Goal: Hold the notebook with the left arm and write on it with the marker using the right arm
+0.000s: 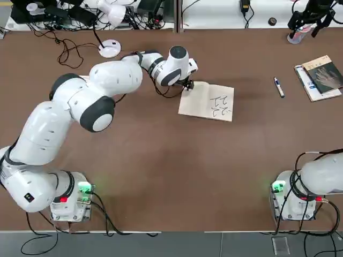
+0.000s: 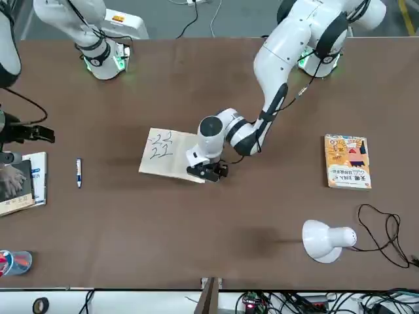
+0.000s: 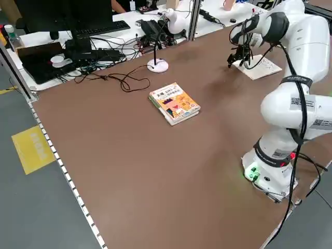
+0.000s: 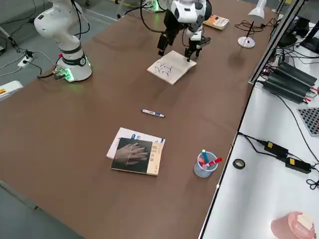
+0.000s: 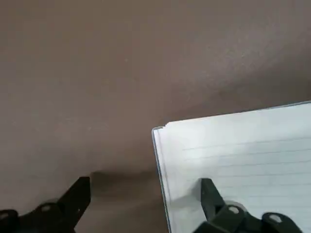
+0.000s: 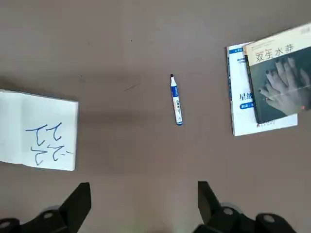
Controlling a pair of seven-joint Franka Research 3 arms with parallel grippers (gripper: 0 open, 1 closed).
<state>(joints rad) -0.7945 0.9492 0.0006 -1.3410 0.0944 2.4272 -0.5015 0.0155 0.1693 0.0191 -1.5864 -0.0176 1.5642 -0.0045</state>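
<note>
Two hands are yours to watch: the left hand (image 5: 146, 204) sits low at the notebook's (image 1: 206, 100) corner, fingers apart, one over the page and one over the bare counter (image 1: 161, 160). The right hand (image 6: 143, 206) hangs high above the counter, fingers apart and empty. The marker (image 1: 279, 87) lies flat between the notebook and a dark-covered book (image 1: 323, 75).

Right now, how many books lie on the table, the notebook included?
4: the notebook mid-table under the left claw, an orange-covered book at the robot's left, a dark-covered book on a white-covered one at its right.
</note>
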